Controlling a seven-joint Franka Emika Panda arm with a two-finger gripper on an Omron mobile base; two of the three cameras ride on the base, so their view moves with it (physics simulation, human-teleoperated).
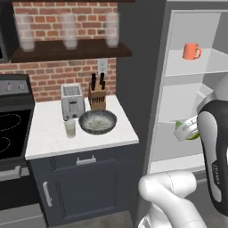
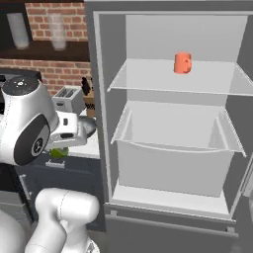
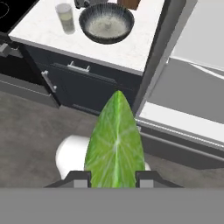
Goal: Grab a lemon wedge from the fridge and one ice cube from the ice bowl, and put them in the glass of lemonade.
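**Wedge in hand, glass to the left**

Lemon wedge (image 3: 115, 146) sat pinched between my gripper (image 3: 113, 178) fingers, held out in front of the open fridge (image 2: 173, 128). My target, the glass of lemonade (image 1: 70, 128), stood on the counter (image 1: 49, 138) well to the left, just beside the ice bowl (image 1: 98, 122). I judged the carry needed a steady squeeze, releasing only once directly above the rim.

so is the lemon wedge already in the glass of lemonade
No, the lemon wedge sits clamped between the gripper fingertips, out over the floor, while the glass of lemonade stands on the counter.
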